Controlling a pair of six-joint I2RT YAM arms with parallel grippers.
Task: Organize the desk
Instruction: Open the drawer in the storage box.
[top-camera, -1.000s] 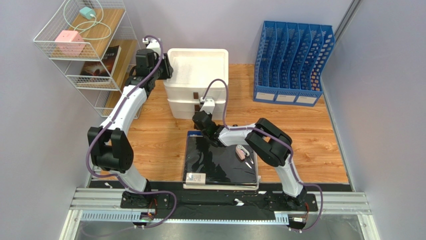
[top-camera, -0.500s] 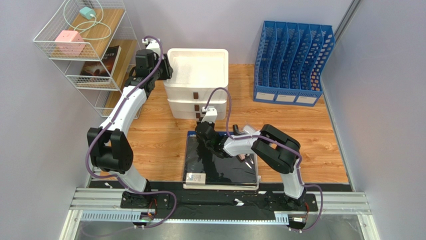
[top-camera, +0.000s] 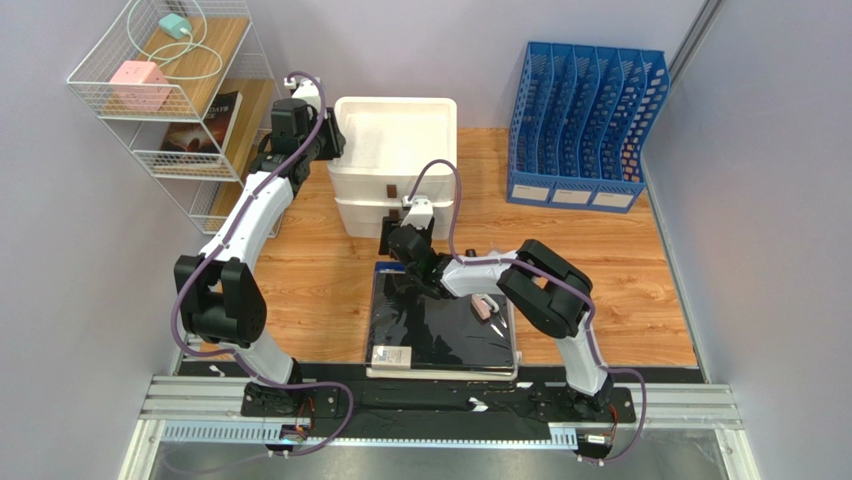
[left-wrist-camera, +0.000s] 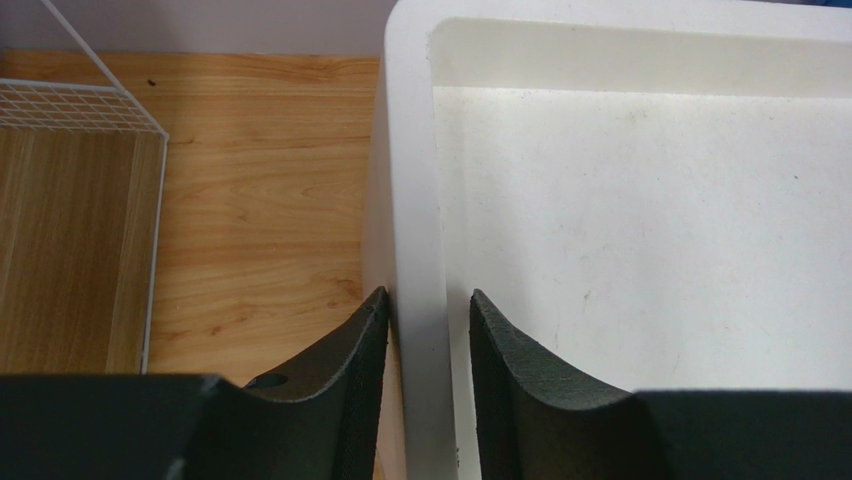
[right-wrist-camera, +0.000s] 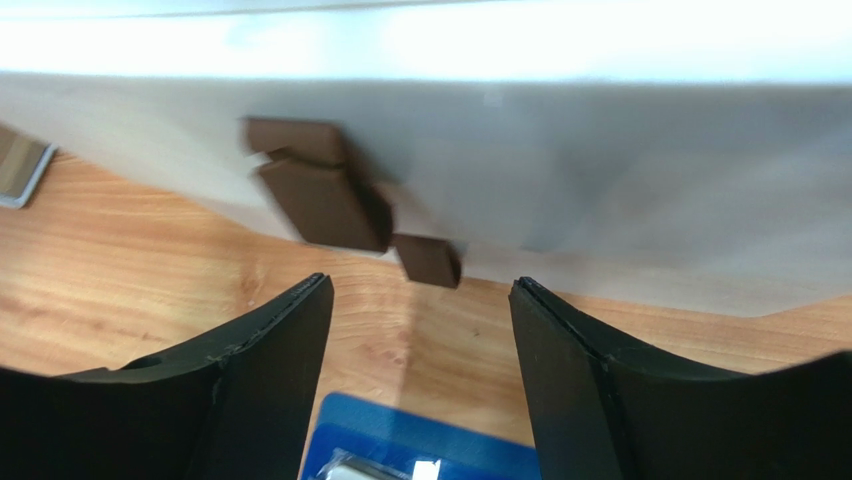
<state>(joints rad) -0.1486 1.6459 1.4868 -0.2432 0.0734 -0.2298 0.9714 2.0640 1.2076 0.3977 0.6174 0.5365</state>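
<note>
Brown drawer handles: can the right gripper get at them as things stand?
Probably yes. The right gripper is open and faces the brown handles on the white drawers, close ahead, with nothing showing between them.

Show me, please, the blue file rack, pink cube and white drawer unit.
blue file rack (top-camera: 587, 120), top external view, middle dividers.
pink cube (top-camera: 138, 84), top external view, top face.
white drawer unit (top-camera: 395, 103), top external view, far rim.
</note>
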